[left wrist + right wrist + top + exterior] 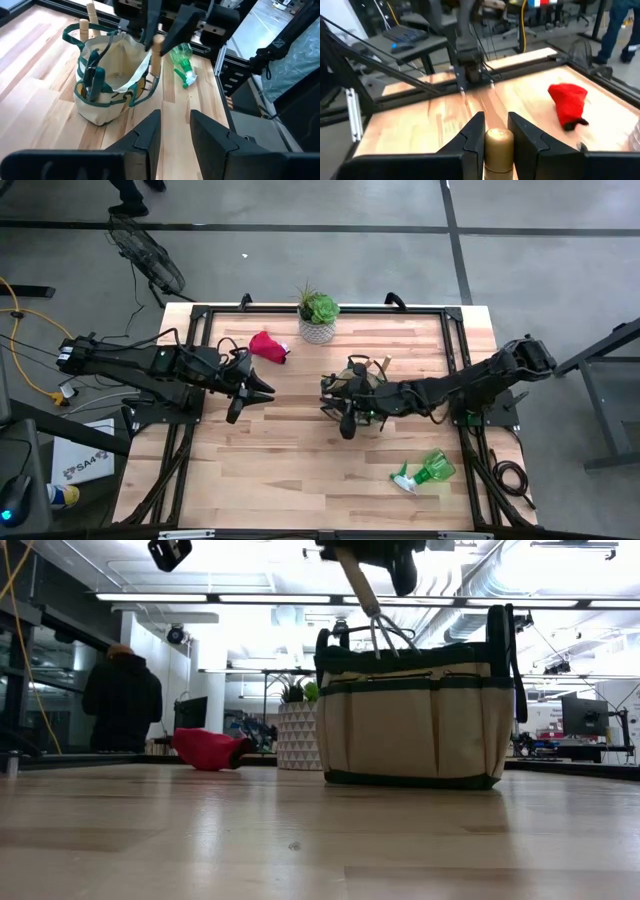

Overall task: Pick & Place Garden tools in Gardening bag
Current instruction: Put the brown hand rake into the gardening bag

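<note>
The gardening bag (358, 383) stands upright on its flat bottom right of the table's middle; in the left wrist view two wooden handles and dark shears stick out of the bag (107, 85). My right gripper (346, 418) is over the bag's near side, shut on a hand rake (372, 612) whose tines (390, 635) point down at the rim. My left gripper (175, 117) hovers open left of the bag, with nothing between its fingers. A red glove (268, 345) lies at the far side. A green spray bottle (426, 471) lies on its side at the near right. My right gripper pinches the rake's wooden handle (499, 142) between its two fingers, just below the handle's rounded free end. The fingers come nearly level from the table's right and lie across the handle. The rake hangs tilted, lifted clear, its tines down at the bag's mouth.
A green succulent in a white pot (318, 317) stands at the far edge, behind the bag. Bare wood stretches across the near half of the table. Dark frame rails run along the table's edges. A person stands in the room beyond the table's left side.
</note>
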